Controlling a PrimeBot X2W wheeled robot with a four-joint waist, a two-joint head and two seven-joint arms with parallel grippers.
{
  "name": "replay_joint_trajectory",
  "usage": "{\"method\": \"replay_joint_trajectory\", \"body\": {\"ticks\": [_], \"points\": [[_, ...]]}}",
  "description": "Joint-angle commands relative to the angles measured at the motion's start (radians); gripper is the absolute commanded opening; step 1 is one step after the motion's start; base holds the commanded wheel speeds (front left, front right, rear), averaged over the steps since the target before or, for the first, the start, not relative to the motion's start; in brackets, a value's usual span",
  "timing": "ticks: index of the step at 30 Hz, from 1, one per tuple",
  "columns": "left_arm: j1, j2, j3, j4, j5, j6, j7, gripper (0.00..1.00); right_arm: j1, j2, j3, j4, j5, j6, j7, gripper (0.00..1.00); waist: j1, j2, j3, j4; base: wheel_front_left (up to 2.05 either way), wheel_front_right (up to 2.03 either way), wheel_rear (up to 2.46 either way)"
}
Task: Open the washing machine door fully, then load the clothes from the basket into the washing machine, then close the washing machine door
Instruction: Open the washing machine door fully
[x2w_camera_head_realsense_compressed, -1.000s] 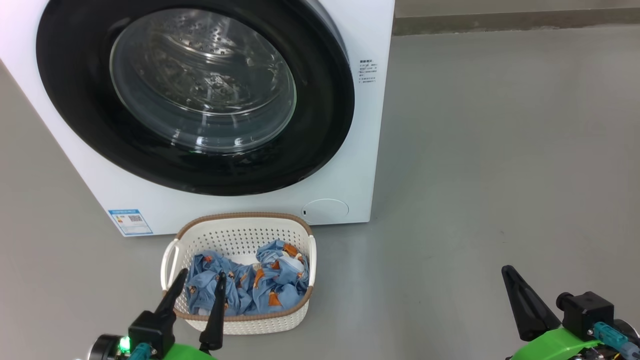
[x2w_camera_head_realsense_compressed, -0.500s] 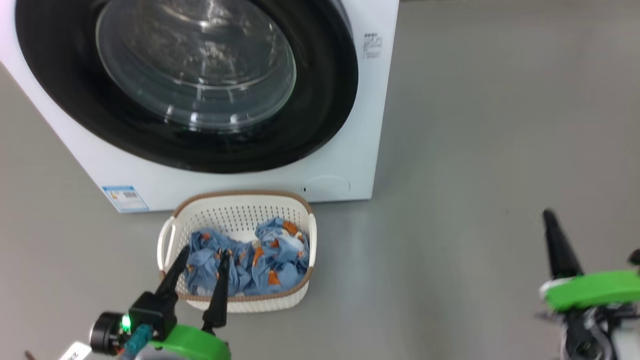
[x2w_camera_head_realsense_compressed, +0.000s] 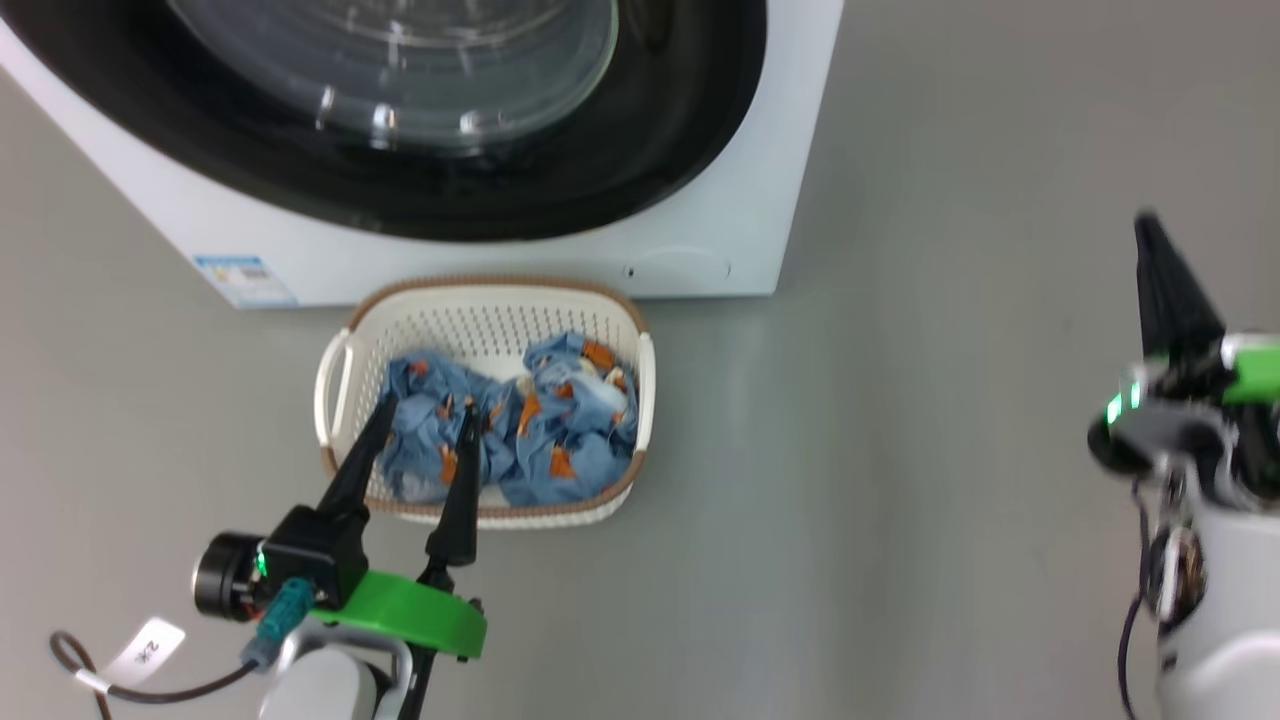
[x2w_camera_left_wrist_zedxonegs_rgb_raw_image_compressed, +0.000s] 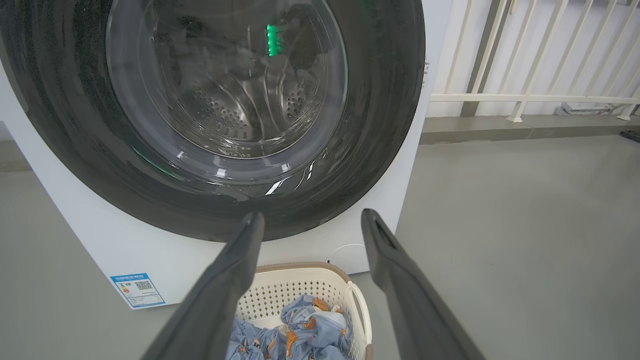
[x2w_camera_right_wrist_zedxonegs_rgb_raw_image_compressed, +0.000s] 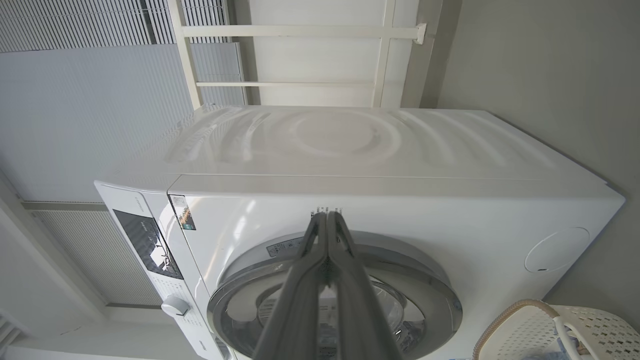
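The white washing machine (x2w_camera_head_realsense_compressed: 730, 190) stands at the top of the head view, and its glossy black washing machine door (x2w_camera_head_realsense_compressed: 640, 160) lies flat against its front. On the floor just before it sits the cream basket (x2w_camera_head_realsense_compressed: 340, 390) holding the crumpled light blue clothes (x2w_camera_head_realsense_compressed: 560, 440). My left gripper (x2w_camera_head_realsense_compressed: 428, 408) hovers open over the basket's near left part, empty. From the left wrist, the open left gripper (x2w_camera_left_wrist_zedxonegs_rgb_raw_image_compressed: 311, 217) points at the door (x2w_camera_left_wrist_zedxonegs_rgb_raw_image_compressed: 380, 125) above the basket (x2w_camera_left_wrist_zedxonegs_rgb_raw_image_compressed: 300, 287). My right gripper (x2w_camera_head_realsense_compressed: 1148, 225) is shut and empty over bare floor to the machine's right. The right wrist view is rolled sideways; there the right gripper (x2w_camera_right_wrist_zedxonegs_rgb_raw_image_compressed: 327, 216) points at the machine's door (x2w_camera_right_wrist_zedxonegs_rgb_raw_image_compressed: 425, 295).
Grey floor (x2w_camera_head_realsense_compressed: 900, 450) spreads to the right of the machine and basket. A cream railing (x2w_camera_left_wrist_zedxonegs_rgb_raw_image_compressed: 525, 97) and a low kerb run behind the machine. The control panel with a knob (x2w_camera_right_wrist_zedxonegs_rgb_raw_image_compressed: 175, 305) is on the machine's front. A tagged cable (x2w_camera_head_realsense_compressed: 145, 655) hangs by my left arm.
The head camera has tilted down, so the machine has slid up the picture. My right gripper has moved forward beside the machine and rolled over. The left gripper stays open over the basket.
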Motion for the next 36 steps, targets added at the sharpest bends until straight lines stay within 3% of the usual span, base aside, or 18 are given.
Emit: {"method": "replay_joint_trajectory", "body": {"ticks": [1,17,36], "points": [[-0.039,0.011,0.030,-0.030,0.010,0.004,-0.009,1.00,-0.055,-0.010,0.018,-0.008,0.022,0.002,0.019,0.00,0.0000,0.0000,0.059,0.030,0.00,0.00,0.00],[-0.128,-0.025,0.009,-0.048,0.037,-0.023,-0.009,1.00,-0.499,-0.059,0.110,0.239,0.088,0.002,0.194,0.00,0.0000,0.0000,0.201,0.107,0.00,0.00,0.00],[-0.179,-0.035,-0.018,-0.072,0.039,-0.027,-0.009,1.00,-0.894,-0.087,0.241,0.517,-0.023,0.002,0.234,0.00,0.0000,0.0000,0.315,0.159,0.00,0.00,0.00]]}}
